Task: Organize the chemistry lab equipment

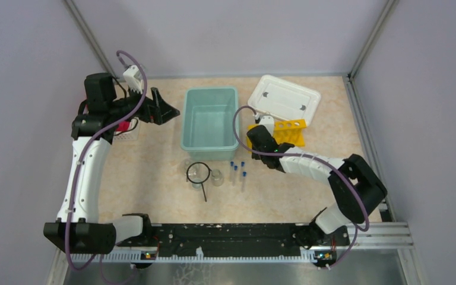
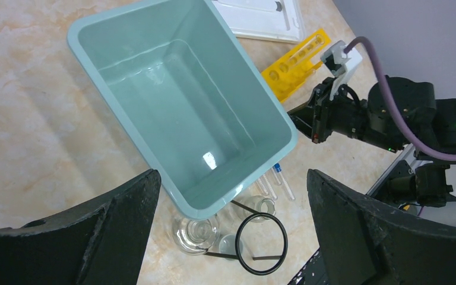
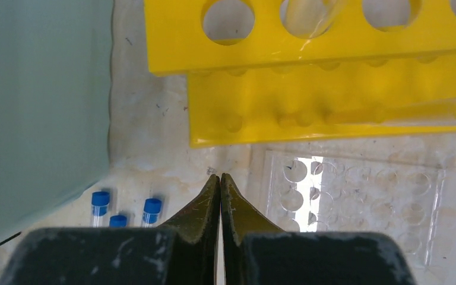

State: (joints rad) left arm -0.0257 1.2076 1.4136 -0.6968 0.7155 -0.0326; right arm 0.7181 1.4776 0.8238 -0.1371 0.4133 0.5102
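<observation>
Several thin test tubes with blue caps (image 1: 237, 172) lie on the table in front of the teal bin (image 1: 209, 142). Left of them stand three clear glass vessels, with the black ring (image 1: 198, 172) tripod standing over them. The yellow rack (image 1: 289, 132) lies right of the bin. My left gripper (image 1: 169, 110) is open and empty, hovering by the bin's far left corner. My right gripper (image 1: 255, 139) is shut and empty between bin and rack. In the right wrist view its tips (image 3: 220, 178) sit just before the rack (image 3: 309, 77), with the blue caps (image 3: 124, 211) to the left.
A white lid (image 1: 284, 99) lies behind the rack. A white basket with red cloth (image 1: 126, 127) sits under the left arm. A clear well plate (image 3: 356, 190) lies beside the rack. The left wrist view shows the bin (image 2: 184, 101), tripod (image 2: 262, 243) and glass vessels.
</observation>
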